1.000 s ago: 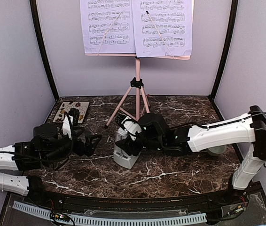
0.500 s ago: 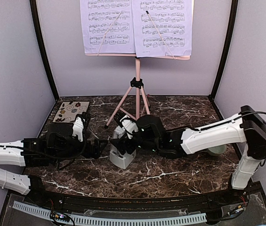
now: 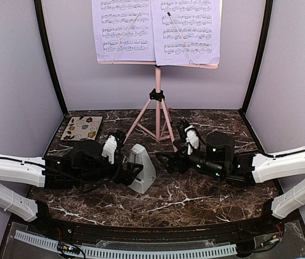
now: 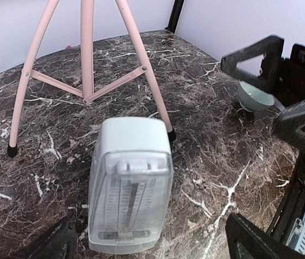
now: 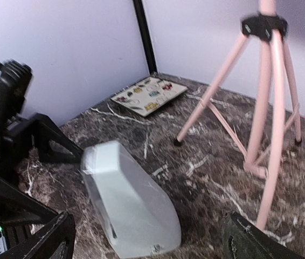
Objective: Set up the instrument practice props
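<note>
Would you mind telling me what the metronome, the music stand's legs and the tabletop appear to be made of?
The metronome looks like pale grey plastic, smooth and matte, with a clear front window. The music stand's legs look like thin metal tubes painted pink, black-tipped. The tabletop looks like dark marble with white veins, possibly printed laminate.

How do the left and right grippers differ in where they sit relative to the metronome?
The left gripper is right at the metronome, its spread fingers flanking the base in the left wrist view; the right gripper sits clear of it, a gap of table between. The left is on the metronome's left side, the right on its right. Both are open and hold nothing.
</note>
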